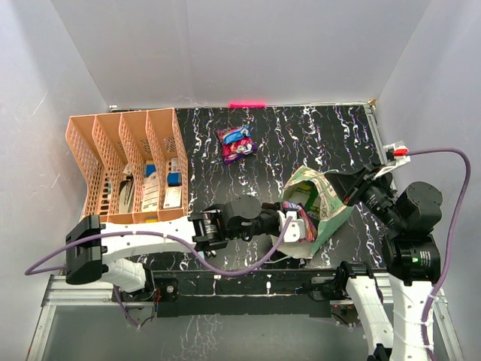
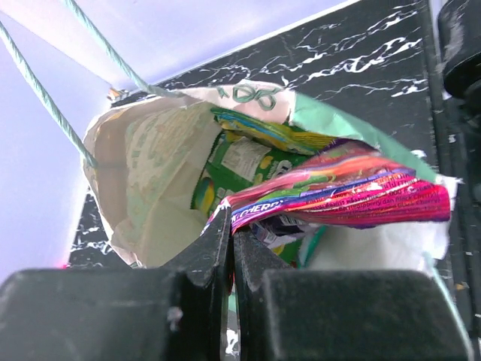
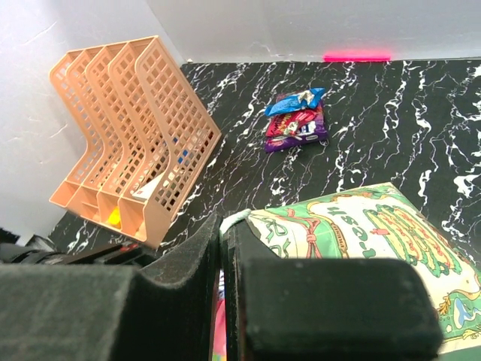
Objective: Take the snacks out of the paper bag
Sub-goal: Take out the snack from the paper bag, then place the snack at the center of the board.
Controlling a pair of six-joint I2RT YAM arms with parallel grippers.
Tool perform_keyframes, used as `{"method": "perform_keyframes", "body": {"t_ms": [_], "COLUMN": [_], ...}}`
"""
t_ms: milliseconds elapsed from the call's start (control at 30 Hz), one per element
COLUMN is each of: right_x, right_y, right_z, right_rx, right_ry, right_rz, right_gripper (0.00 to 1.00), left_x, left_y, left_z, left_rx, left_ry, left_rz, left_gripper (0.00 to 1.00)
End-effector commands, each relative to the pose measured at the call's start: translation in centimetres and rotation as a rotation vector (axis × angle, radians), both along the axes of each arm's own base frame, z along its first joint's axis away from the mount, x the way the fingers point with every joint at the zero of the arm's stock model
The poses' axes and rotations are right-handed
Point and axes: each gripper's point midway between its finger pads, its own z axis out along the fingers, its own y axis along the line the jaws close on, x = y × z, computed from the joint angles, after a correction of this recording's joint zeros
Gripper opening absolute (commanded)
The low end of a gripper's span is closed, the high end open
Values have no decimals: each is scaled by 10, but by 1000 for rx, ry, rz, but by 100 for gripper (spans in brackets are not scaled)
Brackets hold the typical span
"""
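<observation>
The left claw (image 2: 231, 226) is closed narrow. Its two black fingers (image 2: 212, 248) pinch the near corner of a red and purple packet (image 2: 353, 197), and this packet sticks out of the mouth of the paper bag (image 2: 143, 169). In the top view the left claw (image 1: 297, 224) is right at the opening of the paper bag (image 1: 319, 197), which is held up by the right claw above the black marbled table (image 1: 316, 131) with its mouth toward the left arm. Inside the bag, behind the held packet, I see a green packet (image 2: 242, 162) and above it a yellow-green packet (image 2: 279, 133). The thin string handles (image 2: 45, 98) run up and away from the rim.

The right claw (image 3: 220, 229) is also closed, with only a thin gap between the fingers, and the edge of the paper bag (image 3: 361, 233) goes into that gap. From above, the right claw (image 1: 342, 186) is touching the far right side of the bag.

A small pile of packets (image 1: 235, 143), blue, red and purple, lies on the table well apart from both claws, toward the back wall. An orange tray (image 1: 124, 162) stands at the left.
</observation>
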Motion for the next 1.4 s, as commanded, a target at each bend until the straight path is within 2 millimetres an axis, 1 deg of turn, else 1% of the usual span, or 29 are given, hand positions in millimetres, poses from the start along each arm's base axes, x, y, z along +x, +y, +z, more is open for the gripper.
{"method": "perform_keyframes", "body": {"t_ms": [0,67,100,167,267,333,400,467,533,600,633,733,767,800,867,900,1000,1133,1233,1300,1367], "right_x": [13,19,22,28,34,37,39,40,37,34,33,27,26,25,25,24,25,26,24,24,23], "right_y": [-14,-29,-39,-64,-94,-110,-121,-128,-132,-132,-130,-121,-119,-117,-112,-110,-109,-107,-108,-107,-106], "right_z": [32,36,38,42,41,41,43,48,55,62,66,76,78,79,81,81,77,72,70,70,70], "right_rx": [6,-14,-27,-59,-113,-148,-183,-211,-226,-229,-225,-212,-208,-202,-197,-195,-194,-199,-201,-198,-197], "right_ry": [-81,-78,-78,-81,-80,-74,-80,-96,-114,-130,-141,-186,-195,-201,-210,-211,-205,-197,-200,-203,-206], "right_rz": [-99,-191,-248,-392,-550,-633,-686,-719,-737,-737,-730,-685,-673,-663,-637,-628,-620,-612,-613,-613,-604], "right_gripper": [7,7,7,7,7,7,7,7,7,7,7,8,8,8,8,8,8,8,8,8,8], "left_x": [-15,-10,-5,1,10,19,31,50,71,88,95,116,123,133,153,163,189,211,221,220,212], "left_y": [13,28,39,61,94,114,130,146,160,167,169,171,173,170,172,171,166,162,162,163,160], "left_z": [85,108,120,140,162,170,167,153,136,115,104,60,48,30,4,-5,-19,-41,-54,-72,-91], "left_rx": [-174,-216,-227,-261,-283,-283,-260,-203,-150,-101,-78,19,47,89,137,141,133,190,197,231,273], "left_ry": [103,140,159,192,234,250,251,240,271,329,343,365,369,374,375,371,327,254,238,239,273], "left_rz": [6,73,123,206,334,434,555,694,810,864,882,932,943,959,979,985,984,964,957,938,886], "left_gripper": [0,0,0,0,0,0,0,0,0,0,0,0,0,0,0,0,0,0,0,0,0]}}
